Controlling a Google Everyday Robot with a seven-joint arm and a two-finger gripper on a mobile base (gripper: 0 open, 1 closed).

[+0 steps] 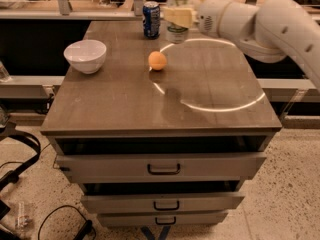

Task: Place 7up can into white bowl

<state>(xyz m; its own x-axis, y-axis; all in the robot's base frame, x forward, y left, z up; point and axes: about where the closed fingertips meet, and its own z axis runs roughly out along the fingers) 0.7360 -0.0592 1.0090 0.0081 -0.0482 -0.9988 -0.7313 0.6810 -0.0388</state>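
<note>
The 7up can (177, 33), silver-white with green lettering and a silver top, is held upright in the air above the far middle of the brown cabinet top (125, 99). My gripper (178, 16) is shut on the 7up can, its pale fingers (172, 15) wrapped round the can's upper part. The white arm reaches in from the upper right. The white bowl (85, 55) stands near the cabinet top's left edge, well to the left of the can and empty.
A dark blue can (151, 19) stands at the far edge, just left of the held can. An orange (157, 60) lies between the bowl and the can. Drawers (163, 168) front the cabinet. Cables (20, 159) lie on the floor at left.
</note>
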